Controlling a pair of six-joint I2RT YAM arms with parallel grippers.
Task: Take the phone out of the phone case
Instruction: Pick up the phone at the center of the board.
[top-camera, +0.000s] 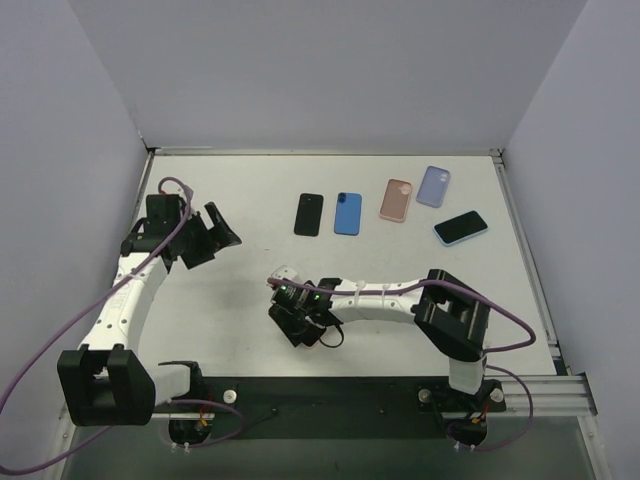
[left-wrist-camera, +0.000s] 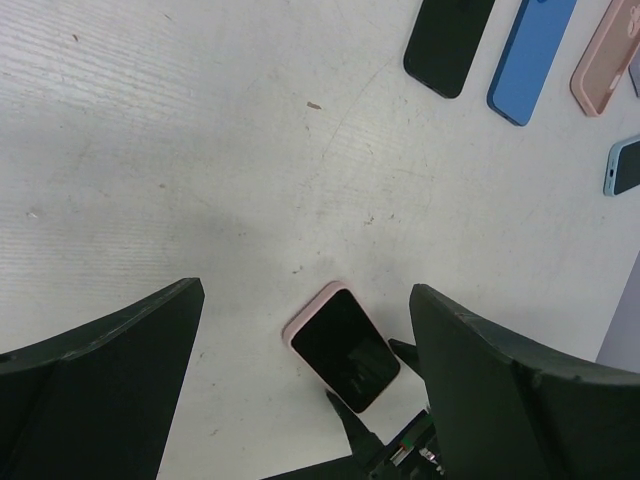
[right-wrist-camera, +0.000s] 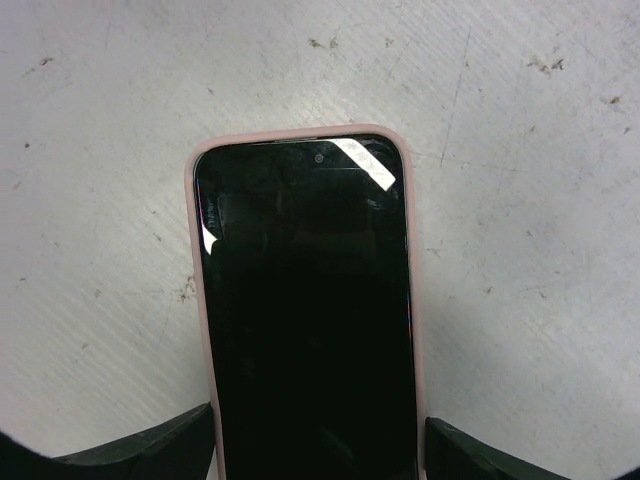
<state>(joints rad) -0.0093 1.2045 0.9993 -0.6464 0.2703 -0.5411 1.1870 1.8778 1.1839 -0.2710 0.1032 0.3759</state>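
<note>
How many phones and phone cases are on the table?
6. Four in a far row: black one, blue one, salmon one, lavender one. Light-blue phone beside them. Pink-cased phone under the right tool. More might be hidden.

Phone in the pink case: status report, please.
Left gripper open, off to the side. Right gripper straddles the phone, contact unclear. It lies flat, screen up, inside pink case. Nothing in the way.

1. All three views: no legible text, brand, number or sign.
2. Screen of the phone (right-wrist-camera: 305, 320), six o'clock in the right wrist view: dark, nothing readable.
</note>
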